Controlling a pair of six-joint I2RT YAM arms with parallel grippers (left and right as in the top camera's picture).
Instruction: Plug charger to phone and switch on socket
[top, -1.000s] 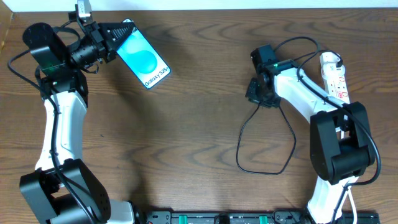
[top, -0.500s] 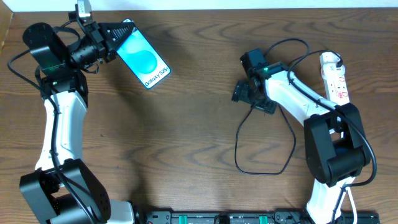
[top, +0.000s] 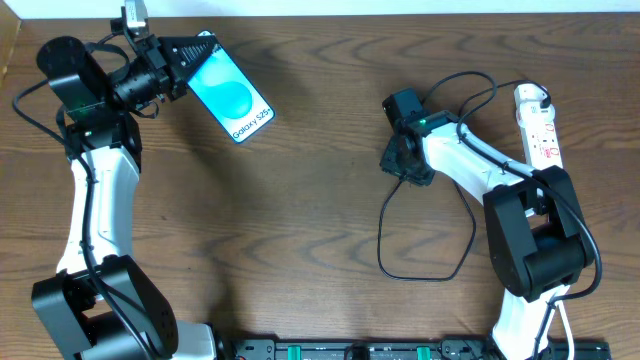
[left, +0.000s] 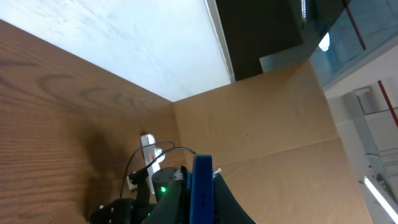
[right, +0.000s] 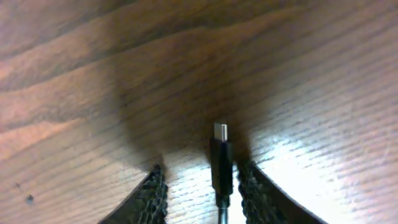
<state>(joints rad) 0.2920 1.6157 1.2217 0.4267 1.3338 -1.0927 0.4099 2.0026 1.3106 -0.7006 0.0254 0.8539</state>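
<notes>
My left gripper (top: 190, 55) is shut on the phone (top: 232, 98) and holds it above the table's back left, blue screen facing up. In the left wrist view the phone (left: 202, 186) shows edge-on between the jaws. The charger's thin black cable (top: 381, 240) loops across the right side of the table. Its connector tip (right: 221, 158) lies on the wood between the fingers of my right gripper (right: 202, 190), close to the right finger with a gap on the left. The jaws are not pressed on it. The white socket (top: 538, 125) lies at the far right.
The right arm (top: 470, 160) reaches from the front right over the cable loop. The cable runs back to the socket's far end (top: 527, 97). In the left wrist view the socket (left: 148, 149) and the right arm show beyond the phone.
The right gripper shifted left to the cable's free end, spread wide, then narrowed around the connector tip. The left arm and the phone have not moved.
</notes>
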